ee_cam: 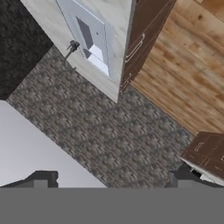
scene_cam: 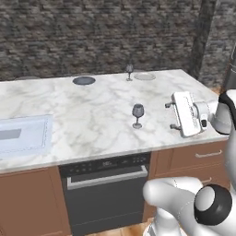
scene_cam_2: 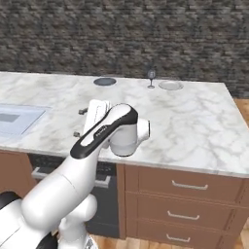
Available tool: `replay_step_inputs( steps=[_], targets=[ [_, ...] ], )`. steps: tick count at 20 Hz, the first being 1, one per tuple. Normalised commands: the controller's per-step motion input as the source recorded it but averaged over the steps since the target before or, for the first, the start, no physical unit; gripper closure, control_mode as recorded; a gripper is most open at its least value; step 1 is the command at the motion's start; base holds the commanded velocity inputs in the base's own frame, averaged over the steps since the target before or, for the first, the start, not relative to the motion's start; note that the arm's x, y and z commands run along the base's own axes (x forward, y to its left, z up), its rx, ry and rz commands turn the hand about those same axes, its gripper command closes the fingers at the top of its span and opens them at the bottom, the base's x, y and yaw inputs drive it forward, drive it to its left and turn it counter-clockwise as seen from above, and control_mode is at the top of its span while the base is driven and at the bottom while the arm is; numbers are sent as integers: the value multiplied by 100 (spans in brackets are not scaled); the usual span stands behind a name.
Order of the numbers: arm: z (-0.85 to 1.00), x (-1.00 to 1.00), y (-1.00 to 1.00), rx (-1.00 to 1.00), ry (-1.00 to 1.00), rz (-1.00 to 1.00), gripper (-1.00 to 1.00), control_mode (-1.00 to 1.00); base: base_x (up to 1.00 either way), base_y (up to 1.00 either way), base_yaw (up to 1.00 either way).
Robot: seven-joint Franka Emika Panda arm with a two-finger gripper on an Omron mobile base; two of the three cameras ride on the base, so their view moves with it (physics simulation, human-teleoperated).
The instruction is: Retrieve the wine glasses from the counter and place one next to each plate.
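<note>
One smoky grey wine glass (scene_cam: pixel 138 115) stands upright near the front of the white marble counter (scene_cam: pixel 92 110). My gripper (scene_cam: pixel 169 116) hangs a short way to its right, lying sideways with its fingers pointing at the glass, open and empty. A second wine glass (scene_cam: pixel 129 71) (scene_cam_2: pixel 151 75) stands at the far edge, just left of the pale plate (scene_cam: pixel 144 76) (scene_cam_2: pixel 170 85). The dark plate (scene_cam: pixel 84 80) (scene_cam_2: pixel 105 81) lies further left along that edge with no glass by it. In the right base view my own arm covers most of the gripper (scene_cam_2: pixel 79 122). The hand view shows the gripper (ee_cam: pixel 109 181) with its tips wide apart.
A sink (scene_cam: pixel 23 133) (scene_cam_2: pixel 14 119) is sunk into the counter's left end, and its faucet (ee_cam: pixel 71 45) shows in the rolled hand view. A dark oven (scene_cam: pixel 106 184) and wooden drawers (scene_cam_2: pixel 187 194) front the counter. A stone wall (scene_cam: pixel 92 32) stands behind.
</note>
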Motion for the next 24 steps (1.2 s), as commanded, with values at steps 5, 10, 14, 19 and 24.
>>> replay_step_inputs(
  steps=[5, 10, 14, 19, 24],
  targets=[
    [0, 0, 0, 0, 0, 0, -100, 100, 67, 3, -17],
    [0, 0, 0, 0, 0, 0, -100, 100, 87, 11, -6],
    [0, 0, 0, 0, 0, 0, -100, 100, 79, -4, 0],
    [0, 0, 0, 0, 0, 0, -100, 100, 41, -26, 23],
    [0, 0, 0, 0, 0, 0, -100, 100, 23, -15, 37]
  ],
)
